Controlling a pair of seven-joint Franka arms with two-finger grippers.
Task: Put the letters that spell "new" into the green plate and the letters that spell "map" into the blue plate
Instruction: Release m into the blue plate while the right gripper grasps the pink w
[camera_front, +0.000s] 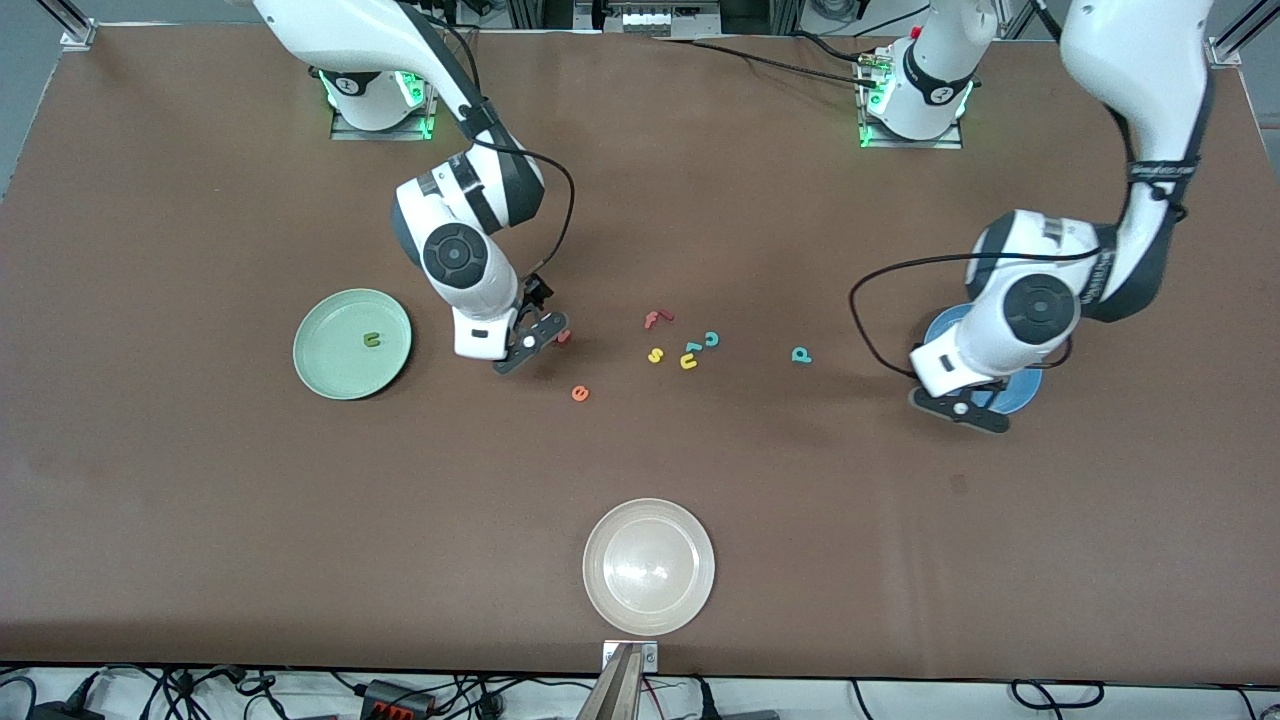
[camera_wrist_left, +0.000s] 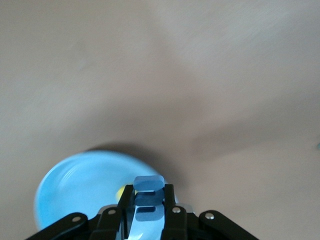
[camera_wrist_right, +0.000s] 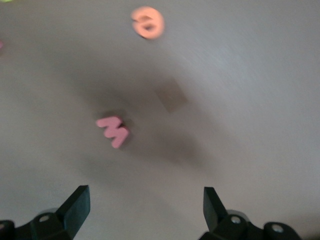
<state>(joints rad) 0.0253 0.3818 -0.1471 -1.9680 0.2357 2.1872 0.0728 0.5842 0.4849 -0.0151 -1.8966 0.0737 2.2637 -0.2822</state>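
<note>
Nearest the front camera lies the orange foam "e"; farther, we find the right gripper, fingers spread, over the pinkish-red foam "w". Light and squashy, it suits a gentle pinch across flat sides. The left gripper clamps the blue foam "m" over the round blue plate.

A wide brown counter fills the scene, evenly lit. Black cables trail along a pale floor strip at its near edge; metal framing lines the robots' edge.

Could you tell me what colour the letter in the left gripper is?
Blue, clearest in the left wrist view.
</note>
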